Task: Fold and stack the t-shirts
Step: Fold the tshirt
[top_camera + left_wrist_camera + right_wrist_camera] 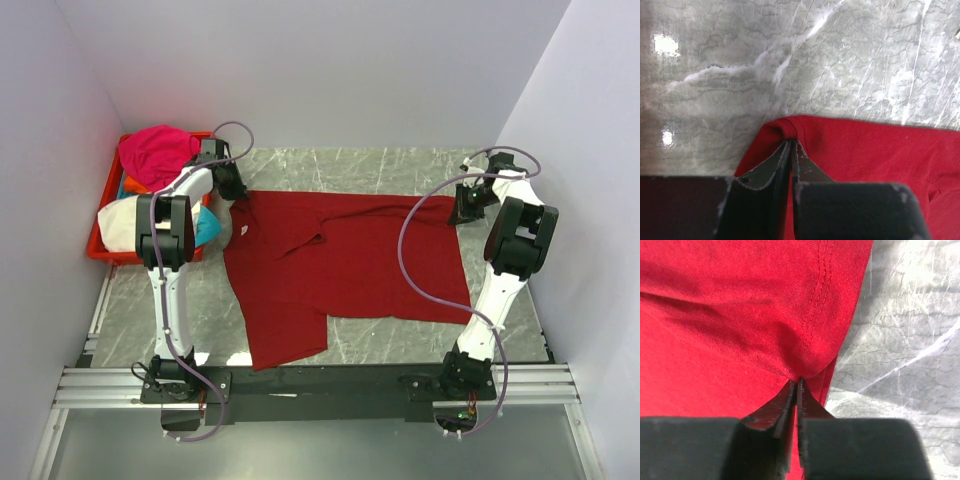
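Note:
The large dark red t-shirt [340, 265] lies spread across the marble table, a sleeve hanging toward the front left. My left gripper [232, 190] is shut on the shirt's far left corner; the left wrist view shows it [792, 141] pinching a fold of red cloth [865, 150]. My right gripper [462, 207] is shut on the far right corner; the right wrist view shows it [795, 381] pinching the hemmed edge [740, 315]. Other t-shirts, magenta [155, 152], cream-white [118, 224], cyan [207, 228] and orange [133, 186], are piled at the far left.
A red plastic crate [104, 250] holds the pile of shirts at the far left, right beside my left arm. White walls close in the table on three sides. A metal rail [330, 385] carries both arm bases at the near edge.

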Controlling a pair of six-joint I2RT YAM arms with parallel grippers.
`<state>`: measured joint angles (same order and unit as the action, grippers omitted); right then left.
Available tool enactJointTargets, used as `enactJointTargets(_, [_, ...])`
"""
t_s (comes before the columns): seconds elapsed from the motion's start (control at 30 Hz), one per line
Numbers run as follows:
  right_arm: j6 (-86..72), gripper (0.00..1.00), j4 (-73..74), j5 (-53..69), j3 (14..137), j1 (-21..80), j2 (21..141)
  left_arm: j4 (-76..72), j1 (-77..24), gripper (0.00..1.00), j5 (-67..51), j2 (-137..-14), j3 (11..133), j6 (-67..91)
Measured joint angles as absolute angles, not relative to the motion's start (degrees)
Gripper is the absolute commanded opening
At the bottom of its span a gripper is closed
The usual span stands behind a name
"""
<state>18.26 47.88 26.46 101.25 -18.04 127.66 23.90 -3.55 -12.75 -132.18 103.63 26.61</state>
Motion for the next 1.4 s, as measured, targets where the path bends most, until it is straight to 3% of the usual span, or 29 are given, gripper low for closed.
enactJointTargets(0.8, [21.5, 0.0, 47.57, 20.49, 100.97, -19.29, 122.63, 25.19, -3.09, 0.11, -12.69, -132.18, 104.51, 26.15])
enactJointTargets(0.9, [22.65, 0.09, 47.55, 19.97, 100.44, -19.29, 122.63, 25.26, -3.07, 0.11, -12.69, -132.18, 104.81, 26.15])
enactJointTargets(0.97, [23.49, 0.25, 47.62, 19.86, 99.77, -19.29, 122.63, 25.26, -3.07, 0.11, -12.69, -132.18, 104.92, 26.15])
enactJointTargets(1.03, [24.51, 0.36, 47.4, 18.96, 98.5, -19.29, 122.63, 25.41, -3.07, 0.12, -12.69, -132.2, 105.1, 26.13])
enactJointTargets(1.13, [25.63, 0.44, 46.83, 17.28, 95.98, -19.44, 122.63, 26.02, -3.07, 0.14, -12.69, -132.22, 105.82, 26.04])
enactJointTargets(1.4, [25.3, 0.47, 48.18, 18.24, 100.62, -20.51, 123.42, 25.74, -3.07, 0.27, -12.75, -132.05, 107.74, 25.96])
